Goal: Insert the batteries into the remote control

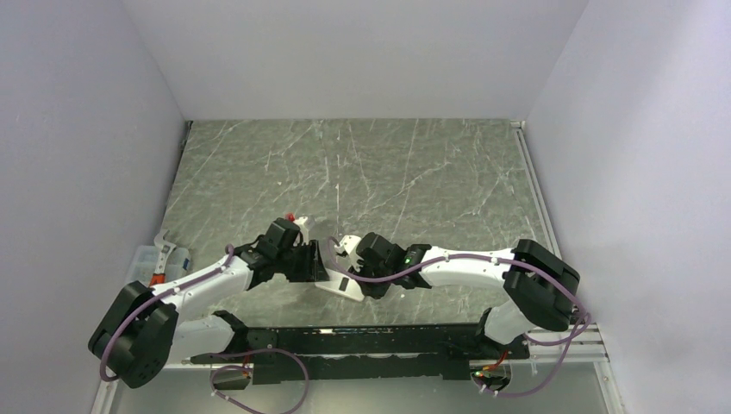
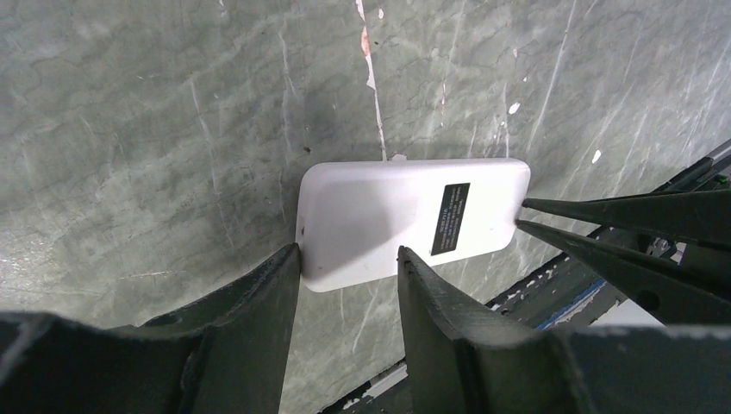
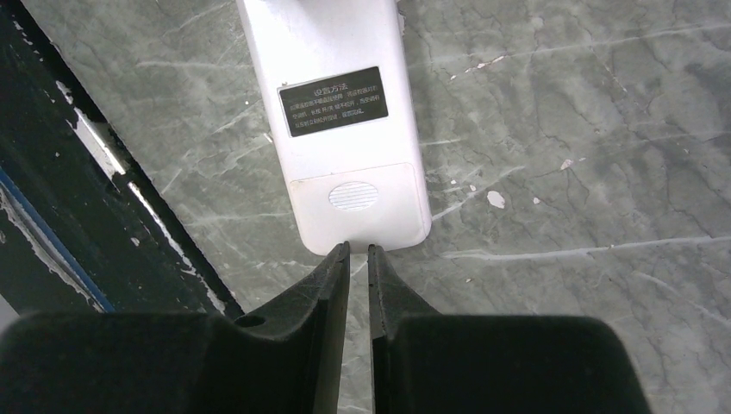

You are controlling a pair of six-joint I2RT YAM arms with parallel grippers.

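The remote control (image 1: 340,287) lies face down on the marble table between my two grippers. Its white back with the dark label shows in the left wrist view (image 2: 388,216) and the right wrist view (image 3: 332,52). A ribbed battery cover (image 3: 353,195) sits closed at the end near my right gripper. My left gripper (image 2: 347,253) is open, its fingers straddling one corner of the remote's far end. My right gripper (image 3: 358,247) is almost shut and empty, its tips touching the cover end; they also show in the left wrist view (image 2: 527,214). No batteries are in view.
A black rail (image 1: 371,341) runs along the table's near edge, close beside the remote (image 3: 69,198). A clear plastic box (image 1: 159,263) with small items sits at the table's left edge. Grey walls enclose the table on three sides.
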